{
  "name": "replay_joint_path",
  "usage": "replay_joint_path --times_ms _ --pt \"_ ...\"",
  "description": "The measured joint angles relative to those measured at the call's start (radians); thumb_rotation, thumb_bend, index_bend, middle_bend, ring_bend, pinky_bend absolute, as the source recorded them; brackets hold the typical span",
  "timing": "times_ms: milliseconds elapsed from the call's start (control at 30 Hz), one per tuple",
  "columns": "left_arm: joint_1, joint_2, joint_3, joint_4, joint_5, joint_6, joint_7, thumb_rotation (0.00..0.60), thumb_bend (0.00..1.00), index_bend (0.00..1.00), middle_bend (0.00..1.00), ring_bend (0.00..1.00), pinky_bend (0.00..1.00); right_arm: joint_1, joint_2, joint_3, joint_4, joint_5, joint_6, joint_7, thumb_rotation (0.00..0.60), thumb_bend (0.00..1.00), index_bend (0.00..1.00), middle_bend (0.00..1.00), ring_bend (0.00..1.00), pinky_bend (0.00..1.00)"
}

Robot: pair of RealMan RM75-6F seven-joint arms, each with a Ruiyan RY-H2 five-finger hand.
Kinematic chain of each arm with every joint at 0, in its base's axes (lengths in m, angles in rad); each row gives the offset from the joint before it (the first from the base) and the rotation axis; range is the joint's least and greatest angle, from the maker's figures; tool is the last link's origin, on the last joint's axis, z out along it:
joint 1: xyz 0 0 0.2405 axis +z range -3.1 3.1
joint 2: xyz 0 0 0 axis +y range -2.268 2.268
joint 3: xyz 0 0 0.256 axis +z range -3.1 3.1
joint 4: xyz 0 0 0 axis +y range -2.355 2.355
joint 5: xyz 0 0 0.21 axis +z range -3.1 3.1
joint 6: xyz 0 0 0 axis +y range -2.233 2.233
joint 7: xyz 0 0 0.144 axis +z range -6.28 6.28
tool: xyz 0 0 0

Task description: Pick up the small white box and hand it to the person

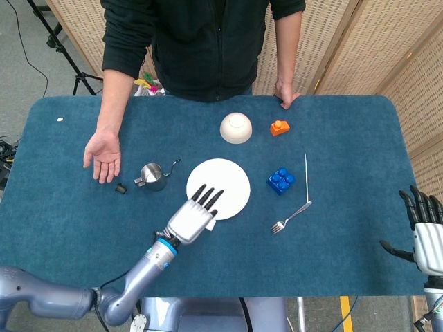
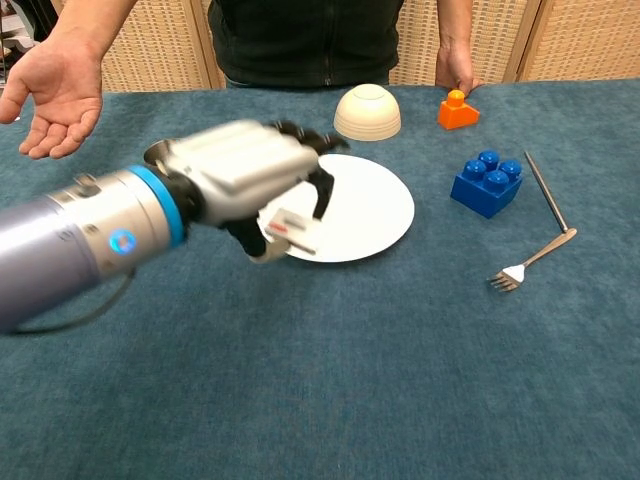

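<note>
We have the small white box (image 2: 288, 226) pinched between thumb and fingers of our left hand (image 2: 250, 180), raised off the blue surface (image 2: 400, 380) and hanging above the near-left edge of the white plate (image 2: 370, 205). We judge the grip sits underneath the palm so the box can be carried over without tipping; the head view hides it beneath the hand. The person's open palm (image 2: 55, 95) waits face-up to the far left, beyond the steel pitcher (image 1: 154, 176) and the little black cap (image 1: 120, 187), so our path probably has to clear both. Our right hand (image 1: 423, 232) rests at the right edge with fingers spread, holding nothing, well out of the way.
</note>
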Motion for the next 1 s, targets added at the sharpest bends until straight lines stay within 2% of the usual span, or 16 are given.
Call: replay_joint_path --times_ms 233,333,467,633,800,1000 --pt "0.052 0.201 0.035 -0.039 0.246 0.107 -0.113 0.600 0.47 0.69 0.00 0.00 0.00 -0.002 0.004 -0.002 -0.007 -0.005 0.005 0.005 0.600 0.00 0.00 0.00 0.00 0.00" --pt "0.100 0.291 0.050 -0.054 0.299 0.173 -0.179 0.600 0.45 0.69 0.00 0.00 0.00 -0.003 0.005 -0.004 -0.010 -0.009 0.005 0.006 0.600 0.00 0.00 0.00 0.00 0.00" --pt "0.172 0.397 0.064 -0.065 0.314 0.238 -0.271 0.600 0.45 0.69 0.00 0.00 0.00 -0.003 0.006 -0.007 -0.013 -0.015 0.005 0.006 0.600 0.00 0.00 0.00 0.00 0.00" --pt "0.247 0.461 0.069 -0.023 0.291 0.265 -0.398 0.600 0.44 0.69 0.00 0.00 0.00 -0.002 0.004 -0.011 -0.016 -0.021 0.004 0.001 0.600 0.00 0.00 0.00 0.00 0.00" --pt "0.284 0.477 0.060 0.083 0.251 0.249 -0.521 0.600 0.44 0.69 0.00 0.00 0.00 -0.001 0.001 -0.016 -0.021 -0.027 0.002 -0.009 0.600 0.00 0.00 0.00 0.00 0.00" --pt "0.297 0.456 0.018 0.207 0.170 0.180 -0.596 0.600 0.44 0.69 0.00 0.00 0.00 0.002 -0.004 -0.018 -0.020 -0.024 -0.005 -0.021 0.600 0.00 0.00 0.00 0.00 0.00"
